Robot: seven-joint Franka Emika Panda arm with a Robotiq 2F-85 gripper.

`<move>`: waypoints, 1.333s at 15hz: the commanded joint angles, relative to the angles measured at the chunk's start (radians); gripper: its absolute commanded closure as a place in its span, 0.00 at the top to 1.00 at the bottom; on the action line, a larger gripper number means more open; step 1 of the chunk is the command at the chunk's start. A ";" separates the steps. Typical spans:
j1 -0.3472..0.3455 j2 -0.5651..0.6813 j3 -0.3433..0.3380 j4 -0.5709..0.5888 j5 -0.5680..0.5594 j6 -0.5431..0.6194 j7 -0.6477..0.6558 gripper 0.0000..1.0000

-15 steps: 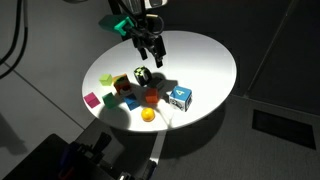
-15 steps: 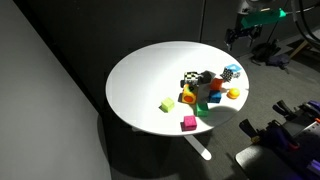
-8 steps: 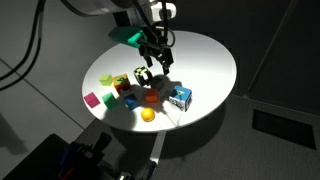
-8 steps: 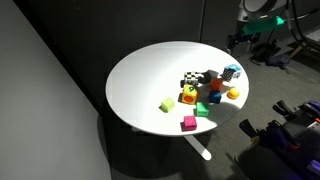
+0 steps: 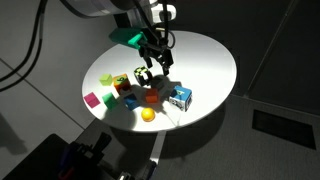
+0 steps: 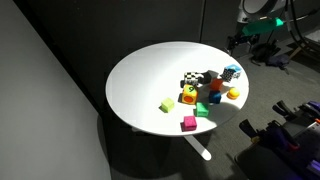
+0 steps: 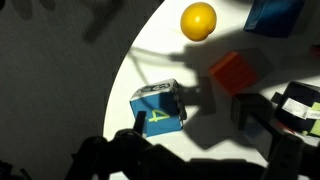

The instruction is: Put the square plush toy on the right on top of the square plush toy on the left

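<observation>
A blue plush cube with a yellow "4" [image 7: 158, 108] lies near the table edge and shows in both exterior views [image 5: 180, 97] [image 6: 231, 72]. A black-and-white checkered plush cube [image 5: 141, 75] [image 6: 190, 78] sits further in, and only its corner shows at the wrist view's right edge [image 7: 300, 100]. My gripper [image 5: 158, 62] [image 6: 240, 40] hangs open and empty above the table, between and above these two cubes. In the wrist view its dark fingers [image 7: 195, 130] straddle bare table just beside the blue cube, touching nothing.
On the round white table [image 5: 205, 55] lie an orange ball [image 7: 198, 21] [image 5: 147, 115], a red-orange block [image 7: 238, 70], a green block [image 5: 130, 102], a magenta cube [image 5: 92, 100] and a yellow cube [image 6: 166, 105]. The table edge drops off just past the blue cube.
Over the last second my gripper came down and moved in over the cluster of toys. It has stayed still for the last half second. No toy has moved.
</observation>
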 commanded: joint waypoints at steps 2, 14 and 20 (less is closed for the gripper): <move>0.007 0.003 -0.015 -0.004 -0.013 0.015 0.011 1.00; -0.053 0.156 -0.040 0.010 0.036 0.242 -0.117 1.00; -0.072 0.249 -0.023 0.051 0.064 0.317 -0.243 1.00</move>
